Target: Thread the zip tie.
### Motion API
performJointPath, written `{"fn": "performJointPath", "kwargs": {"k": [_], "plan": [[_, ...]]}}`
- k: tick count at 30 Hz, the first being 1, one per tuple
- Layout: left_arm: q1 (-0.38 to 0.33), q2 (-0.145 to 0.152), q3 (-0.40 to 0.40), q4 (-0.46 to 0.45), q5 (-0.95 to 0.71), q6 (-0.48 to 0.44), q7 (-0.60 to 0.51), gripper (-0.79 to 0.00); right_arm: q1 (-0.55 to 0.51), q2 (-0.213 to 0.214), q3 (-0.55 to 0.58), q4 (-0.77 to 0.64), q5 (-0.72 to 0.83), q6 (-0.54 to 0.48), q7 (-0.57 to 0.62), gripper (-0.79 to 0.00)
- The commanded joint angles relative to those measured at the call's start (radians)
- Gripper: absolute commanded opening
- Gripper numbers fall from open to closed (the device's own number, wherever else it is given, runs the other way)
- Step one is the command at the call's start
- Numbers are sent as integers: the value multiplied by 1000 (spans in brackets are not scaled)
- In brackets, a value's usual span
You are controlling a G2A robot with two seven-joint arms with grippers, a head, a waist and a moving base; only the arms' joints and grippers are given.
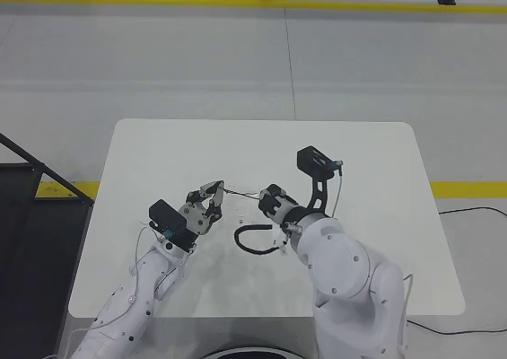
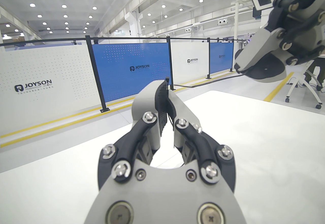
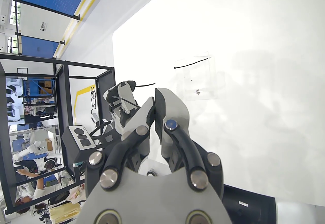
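L gripper (image 2: pixel 166 89): fingers pinched tight on the zip tie (image 2: pixel 167 80), black strip sandwiched betw the ribbed pads, short stub poking out past the tips. R gripper (image 3: pixel 155 95): fingers closed down too, pads meeting at the tip. From L wrist cam a thin black strand leaves its tips and runs twd the L gripper, so it grips the tie as well. Top cam: both grippers tip-to-tip over the desk (image 1: pixel 352 153), around its middle, slightly apart, tie bridging the gap and held off the surface. R wrist cam: one black strand crosses in front of the L fingers, another short bit sticks out from their tip. Can't tell whether the tail is thru the head. Also on the desk beyond the grippers: clear plastic piece (image 3: pixel 200 83), sheet or shallow box, can't tell which, w/ a 2nd zip tie (image 3: pixel 191 64) lying across one edge, well apart from both arms.
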Motion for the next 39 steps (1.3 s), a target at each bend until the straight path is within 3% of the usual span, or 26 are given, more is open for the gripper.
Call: {"fn": "performJointPath", "kwargs": {"k": [1, 39], "plan": [[0, 0, 0, 0, 0, 0, 0, -785, 0, 0, 2, 0, 4, 1, -1, -785], [0, 0, 0, 0, 0, 0, 0, -785, 10, -6, 13, 15, 29, 8, -8, -785]]}}
